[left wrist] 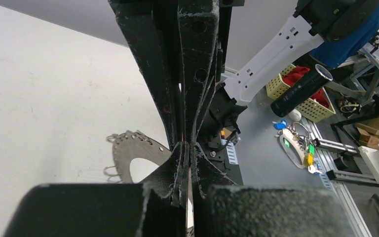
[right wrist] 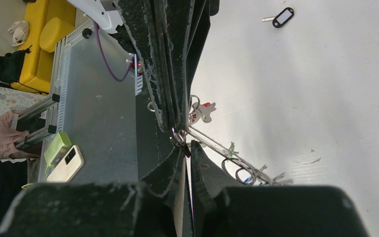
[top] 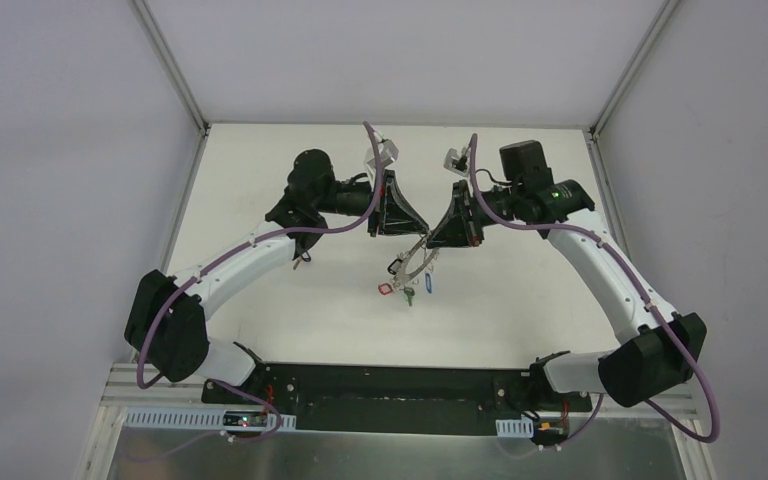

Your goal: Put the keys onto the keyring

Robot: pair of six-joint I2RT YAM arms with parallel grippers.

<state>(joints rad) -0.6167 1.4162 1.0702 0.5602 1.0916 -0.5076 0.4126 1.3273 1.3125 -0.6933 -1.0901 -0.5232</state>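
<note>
Right fingers (right wrist: 163,59) clamping the keyring (right wrist: 212,143) over mid table (top: 520,300); left fingers (left wrist: 197,59) pressing together, contents unclear. Hoop looking thin, stiff, light, slippery, with keys (top: 401,291) dangling. Judging bare wire the best hold.

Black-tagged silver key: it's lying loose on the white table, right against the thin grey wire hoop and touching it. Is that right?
Not quite. The black-tagged silver key does lie loose on the white table, but it is well apart from the thin grey wire hoop, not touching it. The right wrist view shows bare table between them.
</note>
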